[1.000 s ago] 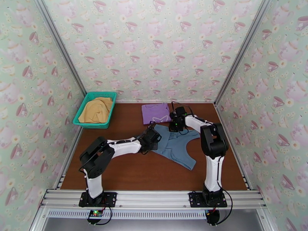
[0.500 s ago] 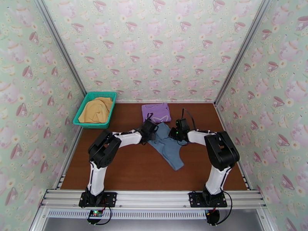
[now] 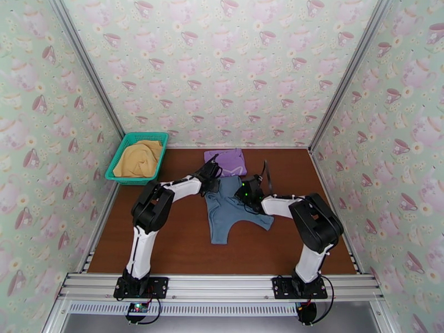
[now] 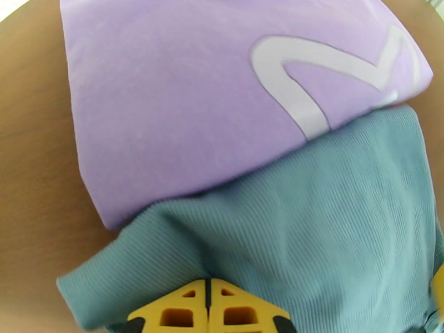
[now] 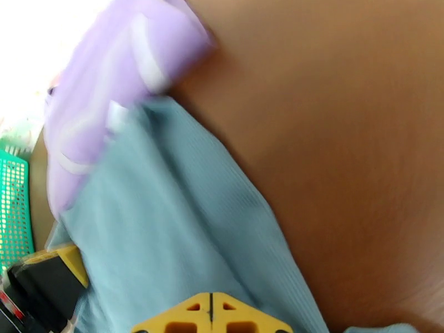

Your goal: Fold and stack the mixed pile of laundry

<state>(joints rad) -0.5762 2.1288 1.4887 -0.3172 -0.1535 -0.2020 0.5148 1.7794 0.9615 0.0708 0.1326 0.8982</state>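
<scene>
**A:** Where did the laundry lie?

**B:** It was spread about. The grey-blue garment [image 3: 223, 211] lay rumpled on the brown table [image 3: 177, 245], between the two arms. The lilac shirt [image 3: 228, 160] sat folded flat just beyond it, toward the back wall. The mustard garment [image 3: 139, 158] was bundled in the teal basket [image 3: 144, 135] at the far left corner, well apart from the other two.

**A:** And the left gripper?

**B:** The left gripper [image 4: 208, 287] was low at the far left corner of the grey-blue garment. Its yellow fingers [image 4: 169, 303] were pressed together with no gap, pinching the ribbed cloth at its edge.

**A:** The right one?

**B:** Much the same. The right gripper [image 5: 211, 299] was at the far right side of that garment. Its tips were also closed on the cloth, which ran out from them toward the lilac shirt.

**A:** Did those two pieces touch?

**B:** The grey-blue garment's far edge reached the near edge of the lilac shirt and hid part of its white print [image 4: 311, 67]. I could not tell whether it rested on the shirt or hung just above it.
</scene>
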